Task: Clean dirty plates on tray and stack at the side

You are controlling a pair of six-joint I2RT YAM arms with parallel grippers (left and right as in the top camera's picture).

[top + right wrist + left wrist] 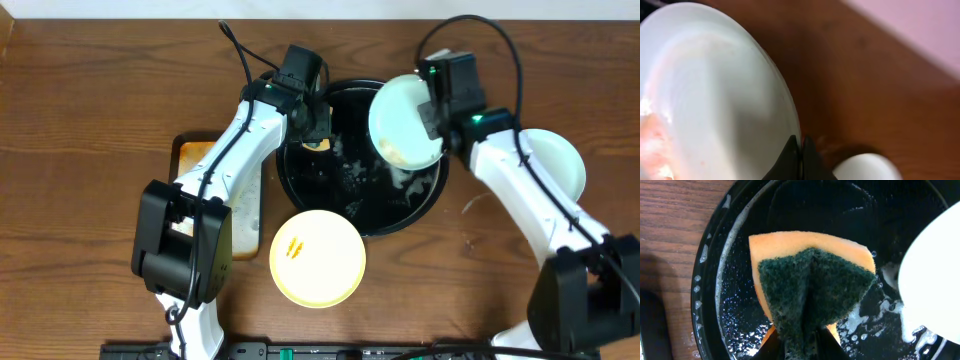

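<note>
Sponge pinched in left gripper, green side to camera, hanging over wet tray; right gripper clamped on rim of plate, tilted above tray's right; smear low on its face. Scrub likely next: lay green side flat on smear; press lightly so plate cannot twist; keep drips over tray. Yellow plate on table, near; third plate right.

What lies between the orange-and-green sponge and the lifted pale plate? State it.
Only wet floor of the glossy round black tray, flecked with white suds; left wrist view shows it.
</note>
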